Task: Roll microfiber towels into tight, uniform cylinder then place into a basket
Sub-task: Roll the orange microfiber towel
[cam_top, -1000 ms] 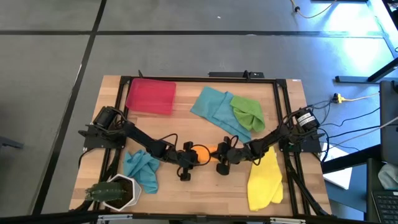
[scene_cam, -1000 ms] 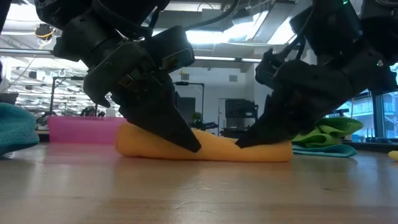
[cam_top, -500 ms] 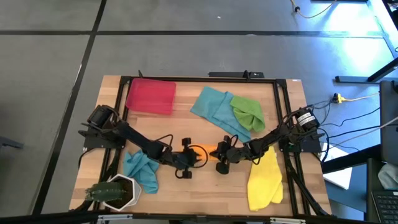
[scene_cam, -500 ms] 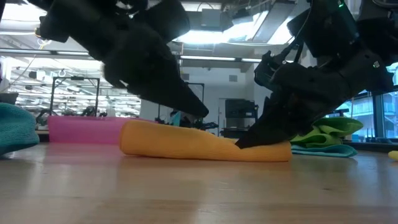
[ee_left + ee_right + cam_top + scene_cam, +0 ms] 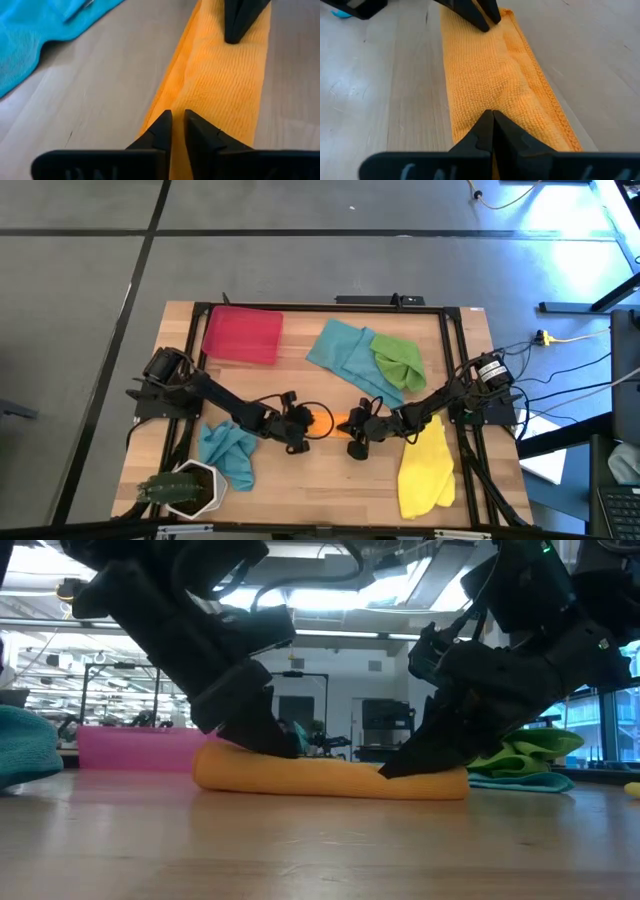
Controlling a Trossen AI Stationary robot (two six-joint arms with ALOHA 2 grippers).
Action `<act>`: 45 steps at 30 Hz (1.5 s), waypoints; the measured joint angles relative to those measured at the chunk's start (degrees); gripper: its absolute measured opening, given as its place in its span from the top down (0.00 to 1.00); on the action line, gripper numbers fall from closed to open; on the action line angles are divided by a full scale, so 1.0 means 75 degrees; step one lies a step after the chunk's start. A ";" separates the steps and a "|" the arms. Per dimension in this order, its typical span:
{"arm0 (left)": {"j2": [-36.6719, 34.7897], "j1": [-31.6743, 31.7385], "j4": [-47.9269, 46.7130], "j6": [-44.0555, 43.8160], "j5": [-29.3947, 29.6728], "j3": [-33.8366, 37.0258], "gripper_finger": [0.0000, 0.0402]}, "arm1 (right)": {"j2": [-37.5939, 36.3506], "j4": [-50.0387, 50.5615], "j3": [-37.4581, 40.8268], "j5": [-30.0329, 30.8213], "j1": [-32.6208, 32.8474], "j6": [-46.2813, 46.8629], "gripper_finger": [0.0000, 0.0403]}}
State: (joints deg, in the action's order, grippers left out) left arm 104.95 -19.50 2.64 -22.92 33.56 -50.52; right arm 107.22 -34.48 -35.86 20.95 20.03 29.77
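South of the basket [image 5: 242,334], orange towel [image 5: 330,776] lies part-rolled; left gripper [image 5: 177,131] nearly closed, right gripper [image 5: 492,122] clenched, both pressing it. Basket w/o rolls; 4 towels unrolled.

Overhead camera looking straight down on the whole table [image 5: 330,480], low camera level at tabletop, two wrist cameras close above, all sharing the orange towel [image 5: 330,772].

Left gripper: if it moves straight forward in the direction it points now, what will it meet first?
The left gripper already rests on the orange towel. Going straight along the roll, it would probably first reach the right gripper, which presses on the far end of the same towel, though the depth is hard to judge.
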 joint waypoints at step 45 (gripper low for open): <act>-0.0970 -0.0312 -0.0297 0.0989 -0.0665 -0.0012 0.74 | -0.0265 0.0866 -0.0003 0.0624 -0.0099 0.0229 0.98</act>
State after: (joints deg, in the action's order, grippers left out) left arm 97.67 -21.84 0.42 -15.50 28.57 -50.61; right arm 105.23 -27.98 -35.88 25.63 19.29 31.48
